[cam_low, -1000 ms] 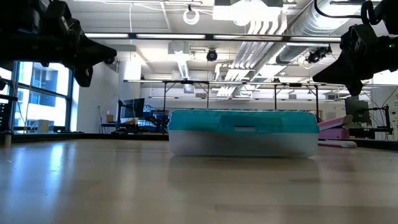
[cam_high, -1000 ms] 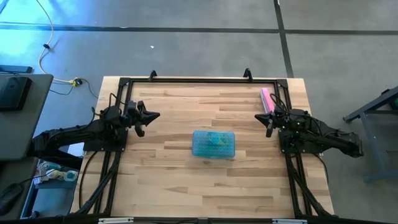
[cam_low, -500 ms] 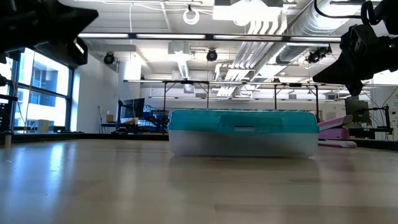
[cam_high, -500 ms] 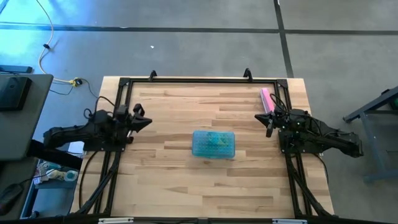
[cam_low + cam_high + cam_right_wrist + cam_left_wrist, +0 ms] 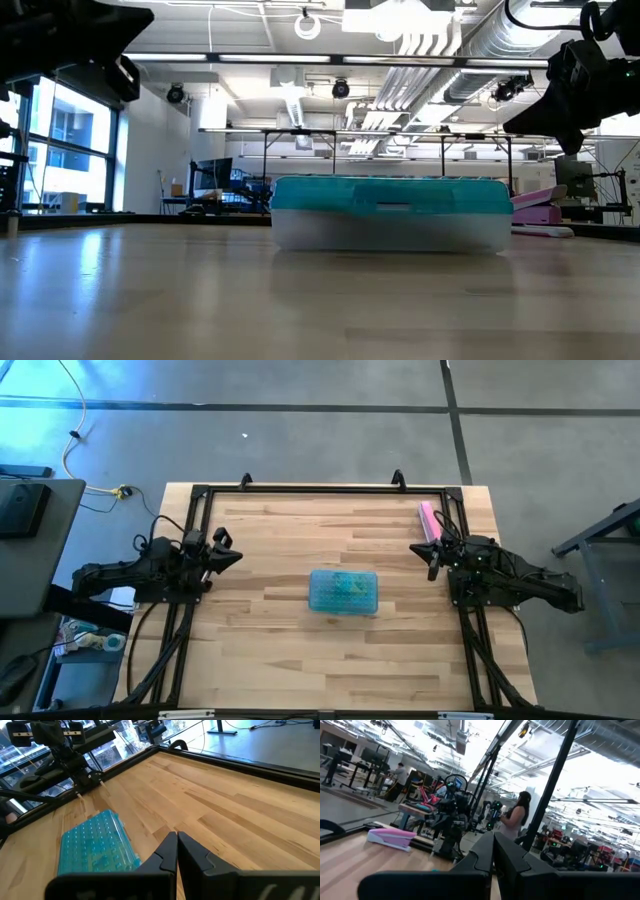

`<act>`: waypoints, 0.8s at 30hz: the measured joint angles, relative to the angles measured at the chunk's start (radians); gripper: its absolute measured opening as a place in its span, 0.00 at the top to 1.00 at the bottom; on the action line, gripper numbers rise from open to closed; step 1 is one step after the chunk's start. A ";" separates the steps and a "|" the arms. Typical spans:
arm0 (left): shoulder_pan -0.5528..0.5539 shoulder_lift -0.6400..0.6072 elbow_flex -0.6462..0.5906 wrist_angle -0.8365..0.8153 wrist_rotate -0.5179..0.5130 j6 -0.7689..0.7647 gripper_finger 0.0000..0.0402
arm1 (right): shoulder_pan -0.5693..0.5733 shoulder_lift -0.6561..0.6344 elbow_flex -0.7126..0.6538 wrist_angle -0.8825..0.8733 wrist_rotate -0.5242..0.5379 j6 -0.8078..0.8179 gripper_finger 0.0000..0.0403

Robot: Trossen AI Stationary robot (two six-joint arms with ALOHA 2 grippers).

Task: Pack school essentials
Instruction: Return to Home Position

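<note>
**Pulled back: L arm; case shut mid-counter**

Pulled back toward left edge of counter point(image 5: 300, 650) vs 1 s ago: L arm point(image 5: 130, 575). No visible shift over last half sec. L jaws closed, tips pressed together in left wrist view, gripping nothing, held above the boards, aimed across at R side.

R arm point(image 5: 510, 582): same spot as before, at right edge. R jaws closed too, empty, pointing inward, clear of the wood in low view.

Case point(image 5: 343, 591) flat on mid-counter, between both arms and well apart from each. Teal lid point(image 5: 390, 190) down over clear base. Of the essentials, only yellow-green patch point(image 5: 346, 582) dim through lid; rest inside too blurred to tell.

Pink block point(image 5: 428, 520) at back-right of counter, near R arm's tip; touching or not, can't tell. Well apart from case.

Beyond counter, in left wrist view: person point(image 5: 512, 817) standing among other rigs & benches.
</note>
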 joint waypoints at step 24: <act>0.015 0.000 0.000 0.000 0.000 0.000 0.99 | 0.000 0.000 0.000 0.000 0.000 0.000 1.00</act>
